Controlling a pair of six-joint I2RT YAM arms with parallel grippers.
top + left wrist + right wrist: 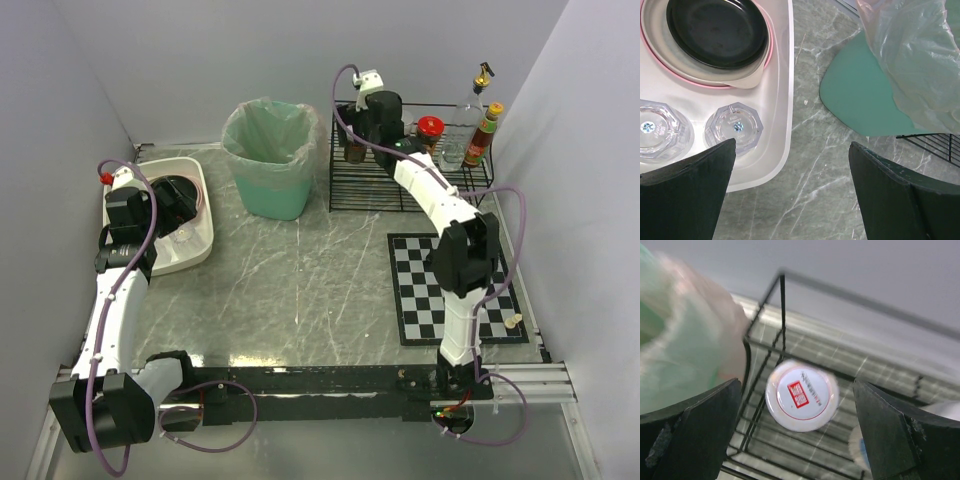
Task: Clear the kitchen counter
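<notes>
The kitchen counter [300,270] is a grey marble-patterned top. My right gripper [797,435] reaches into the black wire rack [345,190] at the back and stands open. A jar with a white lid and red label [801,396] stands upright on the rack between its fingers, touching neither. My left gripper [792,200] hangs open and empty over the white tub [782,75]. In the top view the left gripper [172,200] is over the tub [200,180], and the right gripper [378,112] over the rack's left part.
The tub holds a black bowl [715,30] on a pink-rimmed plate [747,80] and two glass cups [735,127]. A green bin with a plastic liner [268,160] stands between tub and rack. Bottles [470,125] and a red-lidded jar [430,127] stand on the rack. A checkered mat [450,290] lies right.
</notes>
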